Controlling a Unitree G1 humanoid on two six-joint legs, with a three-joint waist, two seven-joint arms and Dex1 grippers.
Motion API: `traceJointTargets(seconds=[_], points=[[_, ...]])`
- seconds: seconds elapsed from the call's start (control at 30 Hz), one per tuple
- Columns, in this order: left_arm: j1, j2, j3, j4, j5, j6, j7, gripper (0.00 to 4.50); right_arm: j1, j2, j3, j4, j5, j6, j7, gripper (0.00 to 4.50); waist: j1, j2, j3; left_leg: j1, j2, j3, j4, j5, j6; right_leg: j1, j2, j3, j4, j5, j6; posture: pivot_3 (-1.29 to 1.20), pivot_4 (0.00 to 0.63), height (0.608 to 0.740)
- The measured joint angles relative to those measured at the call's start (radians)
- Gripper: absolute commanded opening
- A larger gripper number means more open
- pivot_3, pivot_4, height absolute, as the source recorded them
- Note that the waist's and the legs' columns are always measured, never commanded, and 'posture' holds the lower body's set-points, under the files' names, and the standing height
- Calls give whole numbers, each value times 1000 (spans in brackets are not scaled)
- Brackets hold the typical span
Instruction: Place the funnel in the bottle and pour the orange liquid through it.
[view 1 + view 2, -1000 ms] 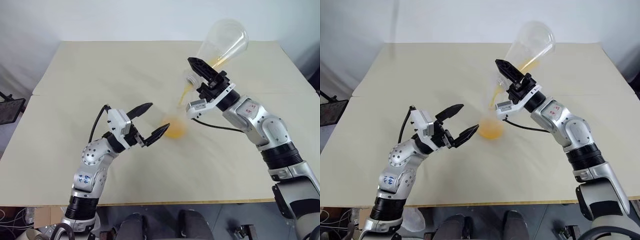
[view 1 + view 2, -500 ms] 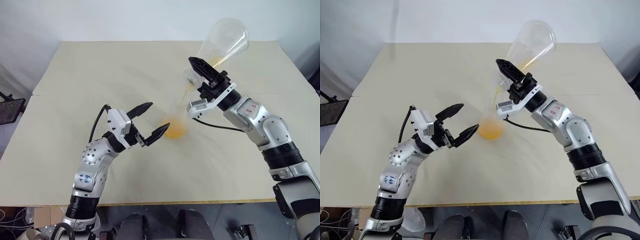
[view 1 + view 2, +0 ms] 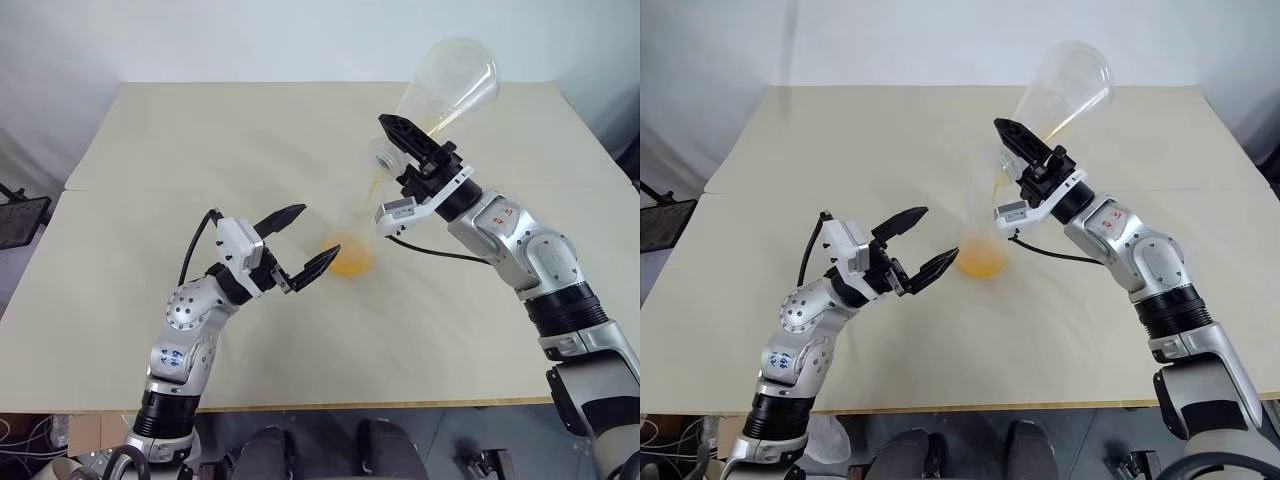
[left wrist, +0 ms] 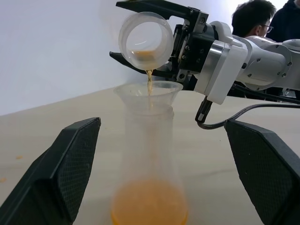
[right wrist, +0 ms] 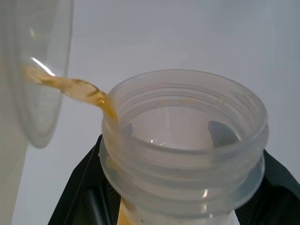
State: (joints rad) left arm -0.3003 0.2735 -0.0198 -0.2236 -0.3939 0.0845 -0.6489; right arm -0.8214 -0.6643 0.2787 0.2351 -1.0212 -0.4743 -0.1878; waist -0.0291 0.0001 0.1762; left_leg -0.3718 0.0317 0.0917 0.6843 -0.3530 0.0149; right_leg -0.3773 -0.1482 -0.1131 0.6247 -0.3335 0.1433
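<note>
So the slim clear bottle [image 4: 149, 159] stood upright on the cream table [image 3: 150, 150], and I'll use it as the anchor for everything else. The funnel [image 4: 148, 91] sat in its neck, the flared mouth a bit wider than the neck itself, pretty hard to make out since it's as clear as the glass. A pool of orange liquid [image 4: 149, 202] filled the bottle's base.

Right above the funnel, the right pincer [image 3: 408, 152] was clamped on the neck of the broader conical flask [image 3: 448, 88], which was tipped way over, base up and away from the bottle, open mouth down toward the funnel. In the left wrist view the flask's round mouth faced the camera with a thin orange thread dropping from its lip straight into the funnel's mouth. Only a small streak of orange was left inside the flask, lying along its lower wall near the neck. The right wrist view showed the threaded rim of the flask up close with that trickle running over the edge.

The left pincer [image 3: 303, 240] sat just beside the bottle, on the side nearer the robot's left, fingers spread wide apart and pointing at it. In its own wrist view the two black fingers [image 4: 70, 164] flanked the bottle with clear gaps either side, not touching it.

A person [image 4: 253, 18] was visible past the right arm, behind the table.
</note>
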Motion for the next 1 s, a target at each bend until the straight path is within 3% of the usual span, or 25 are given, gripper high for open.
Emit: traceJointTargets(seconds=[0.67,1.0], points=[[0,-5,0,5,6,-14,0,4500,0,2,0,0,2,4,-1,2479,0,0,0,0,0,0,0,0,0,0,0,0,0,0,0,0,150,740],[0,-2,1,6,6,-14,-1,4500,0,67,-48,2,248,45,136,2479,1,0,0,0,0,-1,0,0,0,0,-1,-1,0,0,0,0,150,740]])
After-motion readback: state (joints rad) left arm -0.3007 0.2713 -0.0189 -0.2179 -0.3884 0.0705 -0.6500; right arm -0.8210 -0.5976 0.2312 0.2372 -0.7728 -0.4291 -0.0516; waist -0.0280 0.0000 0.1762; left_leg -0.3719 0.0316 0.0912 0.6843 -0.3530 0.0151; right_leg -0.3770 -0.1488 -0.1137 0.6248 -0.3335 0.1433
